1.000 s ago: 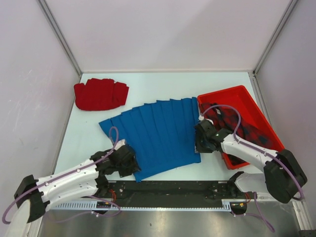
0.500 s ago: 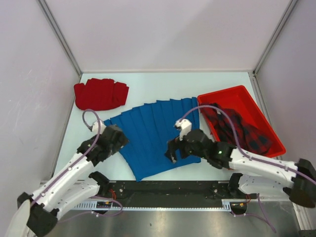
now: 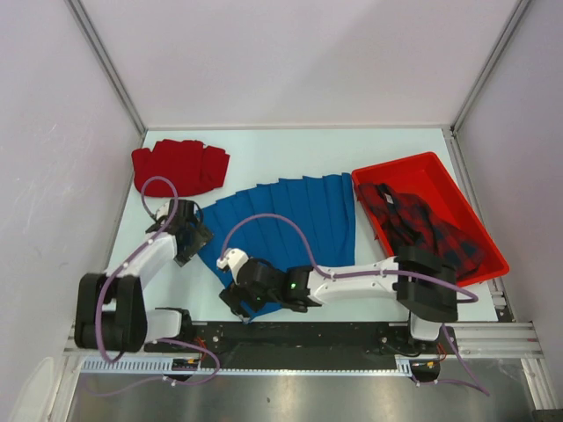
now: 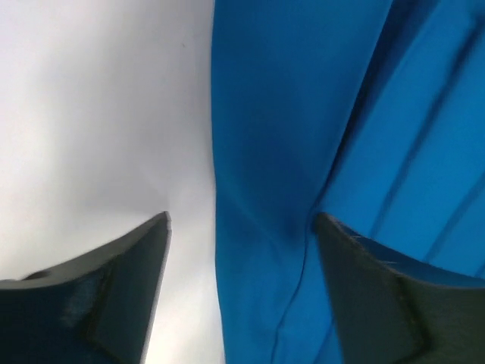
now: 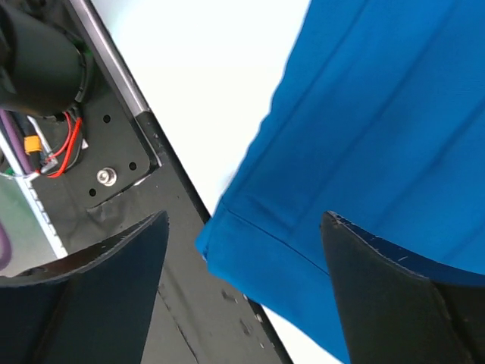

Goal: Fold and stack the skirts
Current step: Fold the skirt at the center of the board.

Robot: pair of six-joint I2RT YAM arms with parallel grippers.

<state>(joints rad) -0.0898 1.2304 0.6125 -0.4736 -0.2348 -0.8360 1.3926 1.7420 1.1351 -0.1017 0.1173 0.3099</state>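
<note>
The blue skirt (image 3: 295,220) lies spread flat, pleats fanned, mid-table. My left gripper (image 3: 195,234) hovers at its left corner, open; in the left wrist view the skirt's edge (image 4: 303,136) runs between the fingertips of that gripper (image 4: 242,218). My right gripper (image 3: 234,299) is at the skirt's near-left corner, open; that corner (image 5: 250,227) sits between the tips of the gripper (image 5: 244,217), overhanging the table's front edge. The red skirt (image 3: 180,167) lies folded at the back left. The plaid skirt (image 3: 413,221) is bunched in the red tray (image 3: 400,164).
The black base rail (image 5: 129,167) with its bolts and wires runs just under the right gripper at the table's near edge. Grey enclosure walls stand close on the left, back and right. The right arm reaches leftward across the front of the table.
The right arm swung from beside the tray across to the blue skirt's near-left corner. The left gripper moved from the near edge up to the left corner. Both jaws opened.
</note>
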